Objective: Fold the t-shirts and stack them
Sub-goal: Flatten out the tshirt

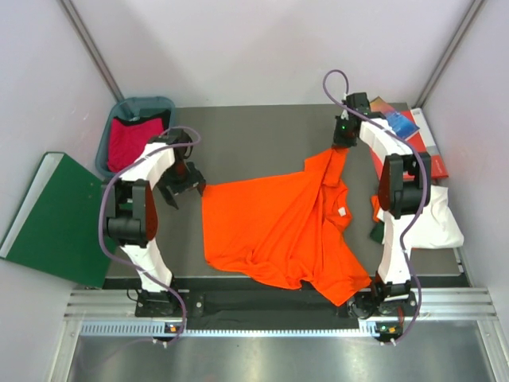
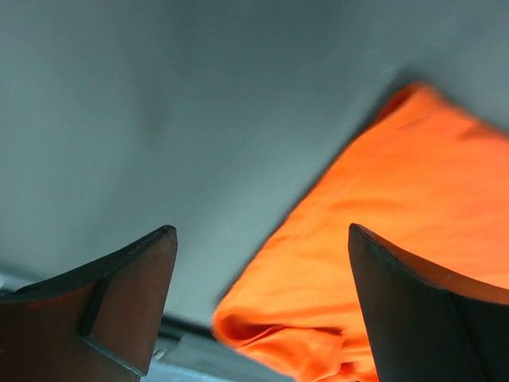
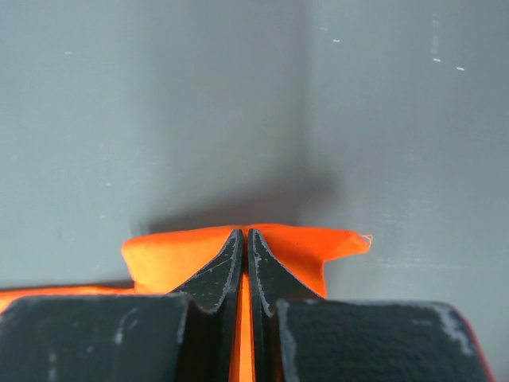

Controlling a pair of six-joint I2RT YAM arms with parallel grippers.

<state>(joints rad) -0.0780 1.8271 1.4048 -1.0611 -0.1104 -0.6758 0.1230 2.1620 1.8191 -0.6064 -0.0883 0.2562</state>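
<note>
Left hand: its fingers stand wide apart with nothing between them. It hangs just beside the left edge of the orange shirt. In the left wrist view the hand frames bare worktop on one side and the shirt's rolled edge on the other. Whether a finger touches cloth or worktop cannot be told.

Right hand: at the far side of the worktop, clamped on a corner of the orange shirt. The right wrist view shows the fingertips pressed together with a fold of orange cloth pinched between them and spilling out to either side.

Orange shirt: it lies crumpled and unfolded across the middle of the worktop. A narrow strip is drawn out toward the right hand, and the near corner reaches almost to the right arm's base.

Other shirts: a red shirt lies in a bin at the far left. A white shirt lies at the right edge, with a dark green scrap beside it.

Hidden or unclear: the right arm covers part of the white shirt and most of the dark green cloth. The left wrist view is blurred. In the right wrist view the hand's own body blocks the lower part of the frame. A green board leans off the worktop's left side, and books lie at the far right corner.
</note>
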